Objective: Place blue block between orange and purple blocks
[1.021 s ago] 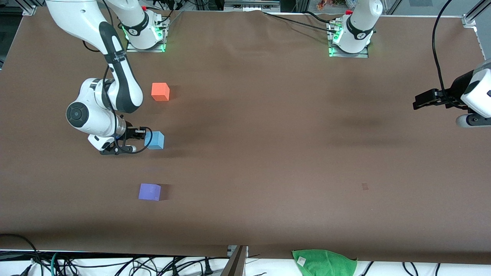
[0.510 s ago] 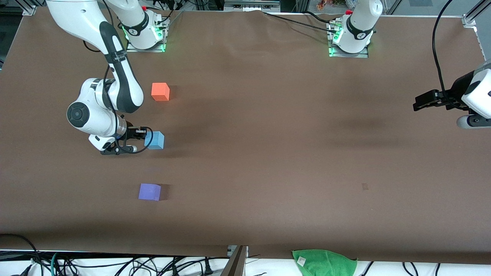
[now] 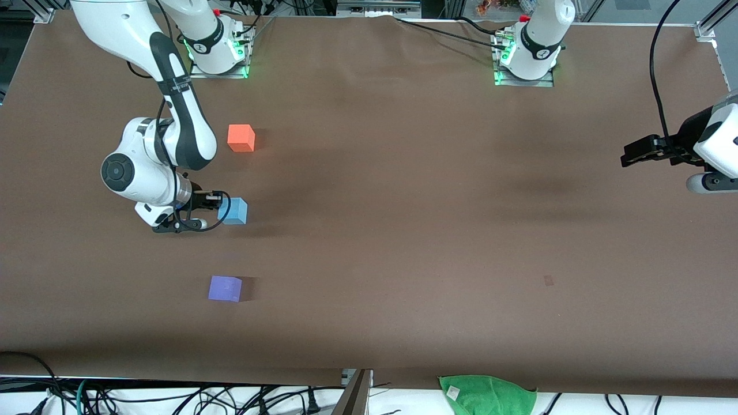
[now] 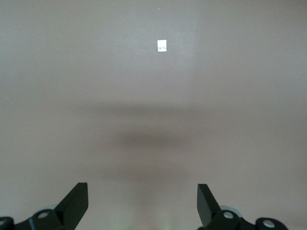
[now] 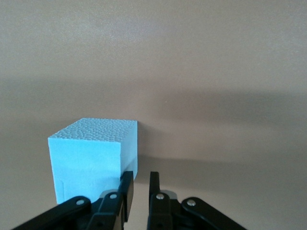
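The blue block rests on the brown table, roughly in line between the orange block, farther from the front camera, and the purple block, nearer to it. My right gripper is low at the table, right beside the blue block. In the right wrist view its fingers are almost together with nothing between them, and the blue block stands just outside one finger. My left gripper waits open over the left arm's end of the table, and the left wrist view shows it above bare table.
A green cloth lies at the table's edge nearest the front camera. A small white tag sits on the table under the left arm. Cables hang along that near edge.
The right arm's wrist has shifted very slightly. The three blocks and the left arm have stayed where they were.
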